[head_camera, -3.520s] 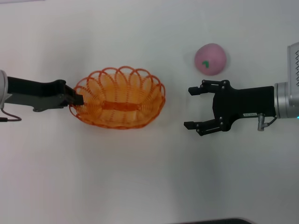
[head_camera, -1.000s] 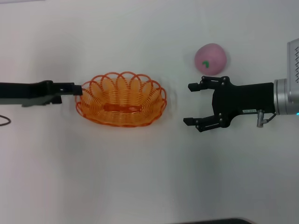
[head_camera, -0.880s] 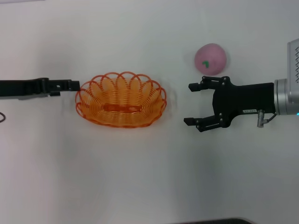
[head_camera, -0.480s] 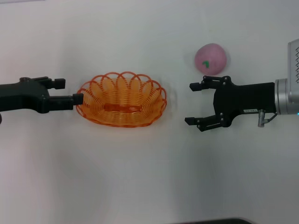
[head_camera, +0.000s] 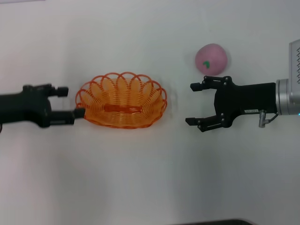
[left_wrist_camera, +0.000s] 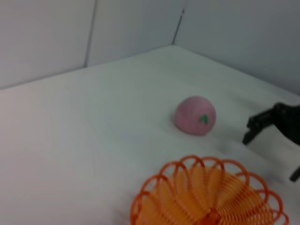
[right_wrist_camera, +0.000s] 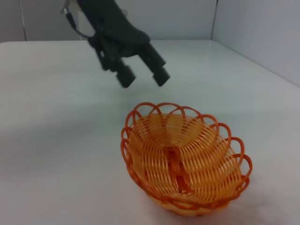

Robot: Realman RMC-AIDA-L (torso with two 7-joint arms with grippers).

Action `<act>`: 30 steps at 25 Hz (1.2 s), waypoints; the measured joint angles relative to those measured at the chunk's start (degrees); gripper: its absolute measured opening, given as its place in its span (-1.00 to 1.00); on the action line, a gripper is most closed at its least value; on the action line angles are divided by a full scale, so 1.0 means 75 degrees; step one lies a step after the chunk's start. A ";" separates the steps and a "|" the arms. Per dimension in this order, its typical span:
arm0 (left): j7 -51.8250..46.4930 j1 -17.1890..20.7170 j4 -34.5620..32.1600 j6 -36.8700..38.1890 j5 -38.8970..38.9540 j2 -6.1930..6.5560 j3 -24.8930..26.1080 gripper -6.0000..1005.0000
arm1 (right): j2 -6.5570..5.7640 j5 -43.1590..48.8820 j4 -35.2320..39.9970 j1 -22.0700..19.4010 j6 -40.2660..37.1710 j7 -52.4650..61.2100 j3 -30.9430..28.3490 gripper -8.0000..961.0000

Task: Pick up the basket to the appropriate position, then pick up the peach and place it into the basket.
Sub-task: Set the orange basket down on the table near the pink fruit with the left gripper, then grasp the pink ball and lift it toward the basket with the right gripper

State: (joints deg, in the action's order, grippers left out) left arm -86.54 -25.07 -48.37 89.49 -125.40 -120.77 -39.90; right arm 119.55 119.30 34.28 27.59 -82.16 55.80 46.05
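In the head view the basket [head_camera: 121, 100] sits on the white table [head_camera: 140, 178] a little left of the frame's centre, upright, its scalloped orange rim all in sight and nothing lying inside it. The left gripper [head_camera: 71, 101] reaches in from the left edge of the frame at the basket's left end; its two fingers are spread apart, the lower fingertip right at the basket's rim, the upper one a little clear of it, and whether the lower one actually touches the wire cannot be told. In the right wrist view the same left gripper [right_wrist_camera: 143, 75] hangs above and behind the basket [right_wrist_camera: 183, 158], the finger ends parted with a gap between them and nothing held. The peach [head_camera: 211, 58] rests on the table in the upper right of the head view, well apart from the basket, its green mark facing the camera. The right gripper [head_camera: 192, 104] enters from the right edge at mid-height, just below the peach, its fingers spread wide and empty, pointing toward the basket across a bare stretch of table. The left wrist view shows the peach [left_wrist_camera: 195, 115] beyond the basket's far rim [left_wrist_camera: 206, 164].
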 joint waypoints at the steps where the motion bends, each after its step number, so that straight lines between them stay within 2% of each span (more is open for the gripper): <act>1: 0.0192 0.0097 -0.0012 0.0023 -0.0015 -0.0020 -0.0015 0.69 | 0.0007 0.0000 0.0000 0.0004 0.0002 0.0000 0.0000 0.86; 4: 0.0764 0.0481 -0.0023 0.0091 0.0012 -0.0057 0.0025 0.69 | 0.0017 -0.0002 0.0000 0.0007 0.0006 0.0000 0.0001 0.86; 12: 0.1400 0.0932 -0.0016 0.0595 0.0068 -0.0105 0.0257 0.67 | 0.0020 -0.0006 0.0000 -0.0002 0.0055 0.0001 0.0000 0.86; 18: 0.2304 0.1326 -0.0006 0.0714 0.0007 -0.0268 0.0352 0.65 | 0.0012 -0.0006 0.0000 -0.0012 0.0054 0.0000 0.0011 0.85; 22: 0.2523 0.1404 0.0094 0.0838 0.0079 -0.0310 0.0641 0.63 | 0.0019 -0.0005 0.0000 -0.0043 0.0058 0.0001 0.0011 0.85; 30: 0.2677 0.1405 0.0231 0.0907 0.0056 -0.0387 0.0602 0.48 | 0.0022 -0.0005 -0.0026 -0.0050 0.0057 0.0001 0.0030 0.85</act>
State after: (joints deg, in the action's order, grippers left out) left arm -66.46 -14.53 -46.64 96.29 -124.98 -123.67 -35.39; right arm 119.71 119.26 34.09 27.21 -81.73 55.81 46.28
